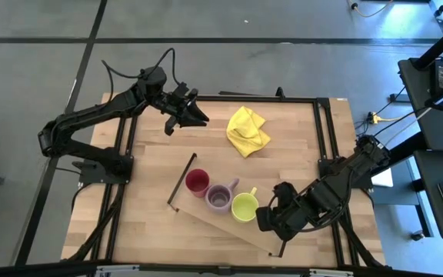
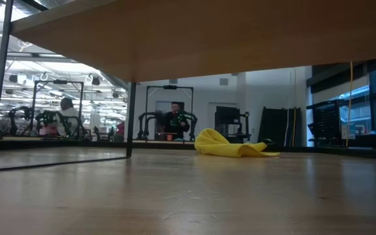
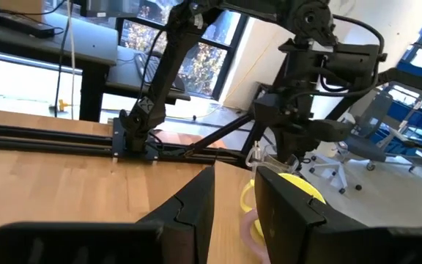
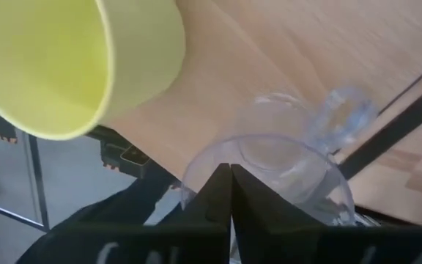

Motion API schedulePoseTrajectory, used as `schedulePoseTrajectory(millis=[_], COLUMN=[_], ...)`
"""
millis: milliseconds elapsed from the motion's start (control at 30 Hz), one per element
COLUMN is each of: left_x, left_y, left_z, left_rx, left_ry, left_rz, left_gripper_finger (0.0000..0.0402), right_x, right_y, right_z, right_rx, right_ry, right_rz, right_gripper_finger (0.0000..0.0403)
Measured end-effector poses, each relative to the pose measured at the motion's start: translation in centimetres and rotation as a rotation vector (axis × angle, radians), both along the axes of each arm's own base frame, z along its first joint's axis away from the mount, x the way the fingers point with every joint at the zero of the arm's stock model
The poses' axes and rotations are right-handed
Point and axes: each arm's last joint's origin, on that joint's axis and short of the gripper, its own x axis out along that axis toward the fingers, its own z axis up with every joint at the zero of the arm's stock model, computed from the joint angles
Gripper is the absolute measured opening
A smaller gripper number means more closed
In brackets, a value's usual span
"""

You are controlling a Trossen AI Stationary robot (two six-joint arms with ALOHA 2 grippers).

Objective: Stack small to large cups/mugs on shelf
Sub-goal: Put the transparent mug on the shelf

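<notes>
The light-wood shelf [image 1: 206, 219] lies slantwise on the table's near half. On it stand a red cup [image 1: 197, 181], a purple mug [image 1: 220, 197] and a yellow-green mug [image 1: 244, 206] in a row. My right gripper [image 1: 270, 218] is at the shelf's right end beside the yellow-green mug [image 4: 57, 59], shut on a clear glass mug [image 4: 284, 158]. In the high view the gripper hides the glass. My left gripper [image 1: 189, 114] hovers open and empty over the table's far part, left of the yellow cloth [image 1: 247, 129]. My right gripper has its two fingers closed together on the glass's rim [image 4: 218, 158], on the side of the rim nearest the wrist. The glass's bottom points toward the shelf board [image 4: 269, 66]. I cannot tell whether it rests on the board or is lifted.
Black rails [image 1: 181, 178] stand at the shelf's short ends, and one [image 4: 394, 128] runs close by the glass. The low view looks under the shelf board [image 2: 207, 39] to the yellow cloth [image 2: 230, 145]. Black frame bars edge the table. A person [image 2: 173, 116] is in the room behind.
</notes>
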Motion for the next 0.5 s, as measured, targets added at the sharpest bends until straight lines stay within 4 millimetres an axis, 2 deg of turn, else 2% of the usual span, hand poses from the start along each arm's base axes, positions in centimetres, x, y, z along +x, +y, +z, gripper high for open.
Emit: schedulePoseTrajectory(millis=[500], left_x=[-0.1], left_y=[0.18], left_z=[0.0], left_rx=[-0.006], left_ry=[0.002], left_rz=[0.004], left_gripper_finger=[0.0094], right_x=[0.72], right_y=[0.08], right_z=[-0.34], right_rx=[-0.033], right_ry=[-0.046], right_rz=[-0.025], right_gripper_finger=[0.0006])
